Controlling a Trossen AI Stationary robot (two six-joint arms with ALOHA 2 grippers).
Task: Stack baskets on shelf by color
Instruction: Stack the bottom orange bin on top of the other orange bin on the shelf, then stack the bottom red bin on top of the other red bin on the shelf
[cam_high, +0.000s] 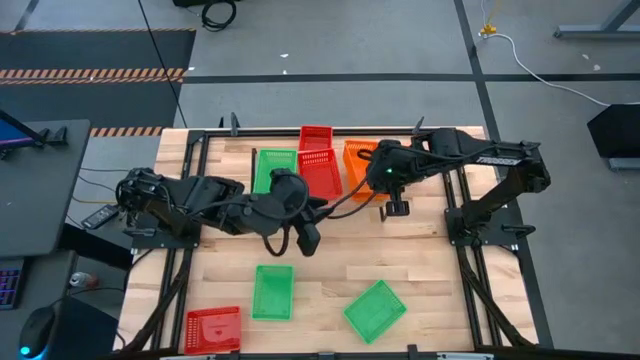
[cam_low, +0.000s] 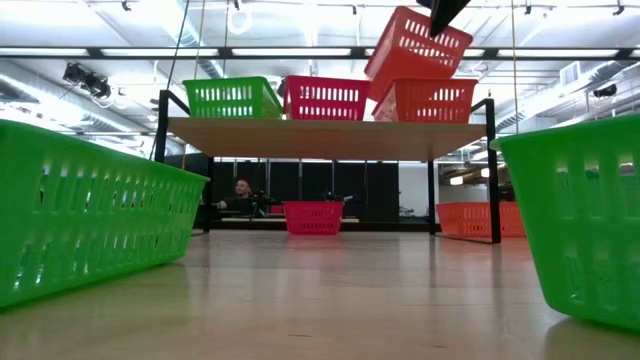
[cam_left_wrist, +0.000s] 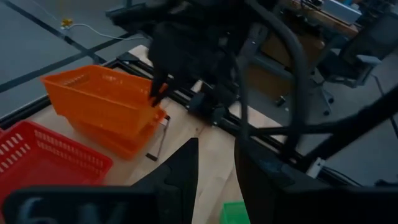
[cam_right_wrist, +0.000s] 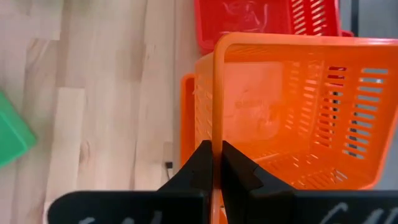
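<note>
On the shelf (cam_low: 320, 138) at the far centre stand a green basket (cam_high: 274, 166), a red basket (cam_high: 319, 172) and an orange basket (cam_low: 428, 101). A second orange basket (cam_low: 415, 45) hangs tilted over the first, and my right gripper (cam_right_wrist: 216, 163) is shut on it. My left gripper (cam_high: 316, 210) hovers open just in front of the shelf, with nothing between its fingers (cam_left_wrist: 186, 174). My right gripper pinches the rim (cam_right_wrist: 216, 134) of the upper orange basket's near wall. One finger is inside the basket and one outside. The fingers come slanting down from above. The basket is tilted, its low side at the rim of the orange basket beneath it (cam_left_wrist: 134, 134).
Two green baskets (cam_high: 273, 292) (cam_high: 375, 310) and a red one (cam_high: 212, 328) lie loose on the near part of the table. Another red basket (cam_low: 312, 217) and an orange one (cam_low: 472, 220) show beyond the shelf. The shelf's black legs (cam_low: 491, 170) stand at its ends.
</note>
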